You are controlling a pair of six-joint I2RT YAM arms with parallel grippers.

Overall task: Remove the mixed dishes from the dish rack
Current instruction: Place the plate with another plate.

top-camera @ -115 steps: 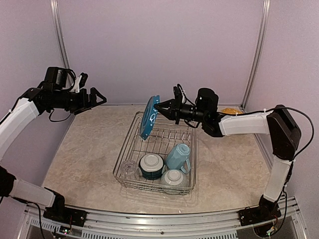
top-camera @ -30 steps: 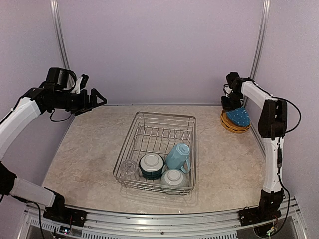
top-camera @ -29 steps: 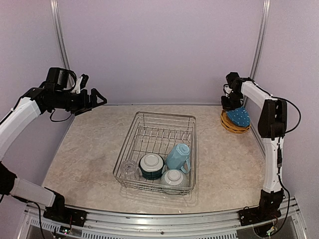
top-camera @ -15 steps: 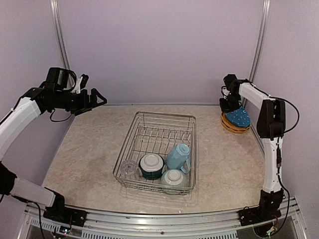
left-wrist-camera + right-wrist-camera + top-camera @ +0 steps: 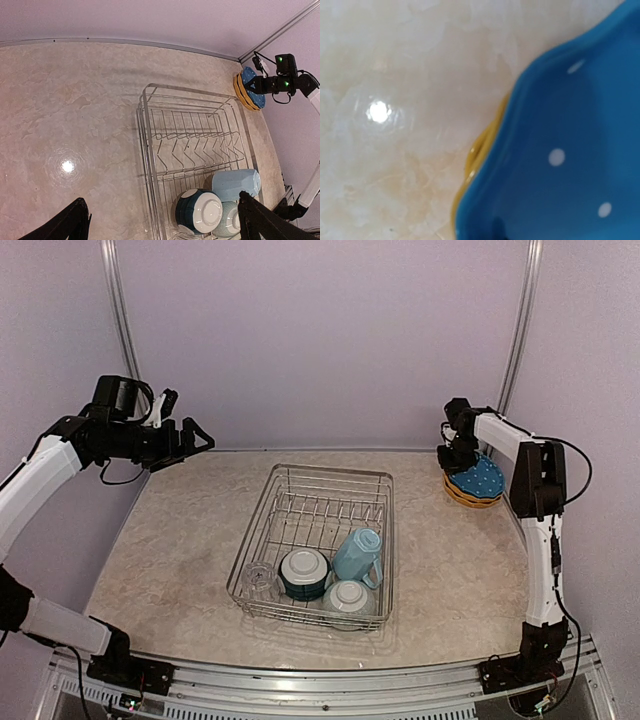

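Observation:
The dish rack sits mid-table, its plate prongs bare. At its near end lie a light blue mug, two bowls and a clear glass. The blue plate lies on the yellow plates at the back right. My right gripper is at that plate's left edge. The right wrist view is half filled by the blue plate and a yellow rim, and no fingers show. My left gripper hangs open high at the left, holding nothing.
In the left wrist view the rack lies below, with the mug and a bowl at its near end. Walls close in behind and on both sides, and the plate stack sits near the right wall.
The right gripper carried the blue plate from the rack to the yellow stack. Over the last second it has slid slightly left along the plate's edge. The left arm has not moved.

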